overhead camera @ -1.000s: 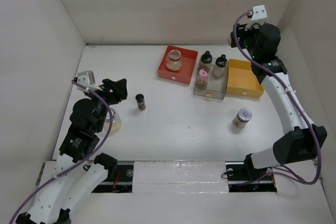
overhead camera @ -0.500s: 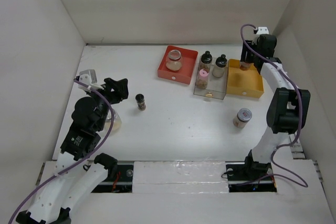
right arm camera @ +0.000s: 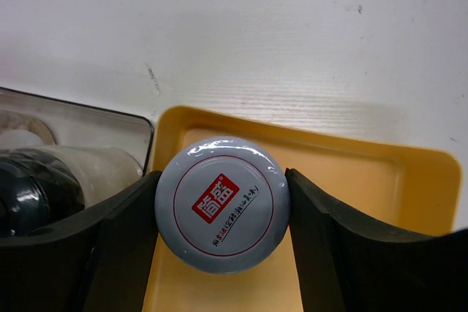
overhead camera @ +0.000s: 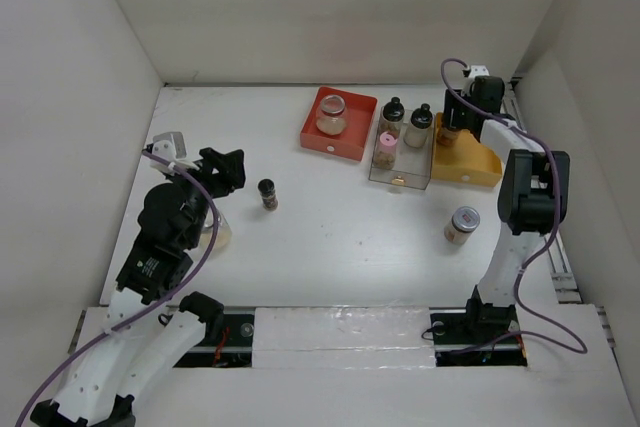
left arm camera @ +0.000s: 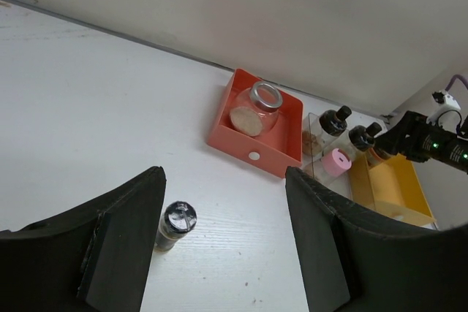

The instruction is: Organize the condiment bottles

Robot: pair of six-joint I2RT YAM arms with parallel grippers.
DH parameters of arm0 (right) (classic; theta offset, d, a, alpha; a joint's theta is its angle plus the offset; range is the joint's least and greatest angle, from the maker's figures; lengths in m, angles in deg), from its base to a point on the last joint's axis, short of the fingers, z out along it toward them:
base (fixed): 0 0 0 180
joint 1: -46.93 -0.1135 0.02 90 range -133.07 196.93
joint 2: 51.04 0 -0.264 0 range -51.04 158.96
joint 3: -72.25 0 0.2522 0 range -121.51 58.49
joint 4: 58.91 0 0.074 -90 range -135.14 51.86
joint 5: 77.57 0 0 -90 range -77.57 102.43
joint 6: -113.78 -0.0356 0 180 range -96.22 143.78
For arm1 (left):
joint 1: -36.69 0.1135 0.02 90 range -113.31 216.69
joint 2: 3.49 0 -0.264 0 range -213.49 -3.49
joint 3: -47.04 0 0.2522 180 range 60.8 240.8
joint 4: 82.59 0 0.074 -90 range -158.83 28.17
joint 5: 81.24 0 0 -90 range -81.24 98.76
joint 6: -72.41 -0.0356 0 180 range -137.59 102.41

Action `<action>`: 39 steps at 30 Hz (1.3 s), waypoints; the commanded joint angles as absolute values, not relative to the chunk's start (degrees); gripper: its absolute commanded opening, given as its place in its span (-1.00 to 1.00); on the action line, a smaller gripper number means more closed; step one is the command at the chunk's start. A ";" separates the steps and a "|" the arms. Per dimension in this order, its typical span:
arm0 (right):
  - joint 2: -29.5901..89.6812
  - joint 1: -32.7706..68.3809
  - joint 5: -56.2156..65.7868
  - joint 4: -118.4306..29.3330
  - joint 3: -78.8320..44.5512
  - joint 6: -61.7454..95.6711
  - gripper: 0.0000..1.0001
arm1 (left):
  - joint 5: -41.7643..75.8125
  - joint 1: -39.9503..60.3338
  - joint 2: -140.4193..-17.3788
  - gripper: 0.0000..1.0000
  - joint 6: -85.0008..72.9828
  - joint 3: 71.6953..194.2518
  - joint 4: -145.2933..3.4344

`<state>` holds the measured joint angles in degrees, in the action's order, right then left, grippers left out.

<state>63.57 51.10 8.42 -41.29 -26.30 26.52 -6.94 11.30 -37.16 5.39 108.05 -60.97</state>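
Observation:
My right gripper is shut on a jar with a silvery-white cap and holds it over the far left corner of the yellow tray; its fingers press both sides of the cap. My left gripper is open and empty, left of a small black-capped jar, which stands on the table between its fingers in the left wrist view. Two black-capped bottles and a pink-capped one stand in the clear tray. Another silvery-capped jar stands alone on the table.
A squat glass jar sits in the red tray. Another squat jar sits partly under my left arm. The yellow tray lies against the clear tray near the right wall. White walls enclose the table.
My right arm has come down from high near the back wall to the yellow tray's far left corner, carrying the silvery-capped jar. The left arm has barely moved.

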 commanded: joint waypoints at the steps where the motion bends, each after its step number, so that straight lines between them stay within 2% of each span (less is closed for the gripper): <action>1: 63.04 50.01 7.77 -48.22 -31.50 25.71 0.10 | -7.50 11.29 -37.42 0.24 4.65 108.18 -63.64; 6: 64.45 48.96 9.70 -48.22 -32.12 25.18 0.17 | -7.50 11.29 -37.42 0.24 4.65 108.18 -63.64; 13: 59.63 47.90 13.12 -48.22 -30.98 25.18 0.68 | -6.97 11.29 -37.42 0.24 4.65 108.18 -63.64; 17: 53.92 47.90 14.45 -48.22 -27.03 25.18 0.82 | -5.92 11.29 -36.36 0.24 4.65 108.18 -63.64; 20: 46.63 47.29 16.98 -48.22 -21.77 24.39 0.82 | -4.43 11.29 -35.84 0.24 4.65 108.18 -64.16; 21: 44.26 47.28 18.21 -48.22 -17.49 23.61 0.79 | -3.81 11.29 -35.84 0.24 4.65 108.18 -64.17; 23: 35.57 45.80 23.11 -47.70 -11.76 21.59 0.56 | -1.89 11.29 -35.84 0.24 5.17 108.18 -64.17; 24: 32.32 43.96 25.93 -46.82 -8.51 21.58 0.28 | -0.83 11.29 -35.84 0.24 5.17 108.18 -64.69; 25: 28.89 42.81 28.75 -45.94 -1.52 21.58 -0.15 | -0.12 11.29 -35.84 0.24 5.17 108.18 -64.69; 28: 16.06 40.52 33.26 -43.31 11.15 21.05 -0.20 | 3.74 11.29 -36.45 0.24 5.17 108.18 -64.69; 29: 10.72 40.52 32.73 -41.47 13.04 20.53 0.08 | 4.62 11.29 -36.97 0.24 5.17 108.79 -64.69; 31: 6.64 40.52 32.73 -31.82 15.07 19.39 0.51 | 7.35 11.29 -37.51 0.26 5.17 108.79 -65.30; 32: 4.97 40.52 32.73 -29.00 16.29 19.38 0.80 | 7.97 11.29 -37.51 0.29 5.17 108.79 -65.31; 33: 2.17 40.52 32.73 -26.54 16.92 17.99 0.92 | 7.97 11.29 -37.51 0.29 5.17 108.79 -65.31; 34: -0.12 40.52 32.12 -22.94 18.31 17.45 1.00 | 7.97 11.29 -36.98 0.29 5.17 108.79 -65.31; 39: -5.67 39.46 29.93 -17.28 22.18 12.89 1.00 | 7.97 11.29 -35.92 0.34 5.17 109.32 -65.31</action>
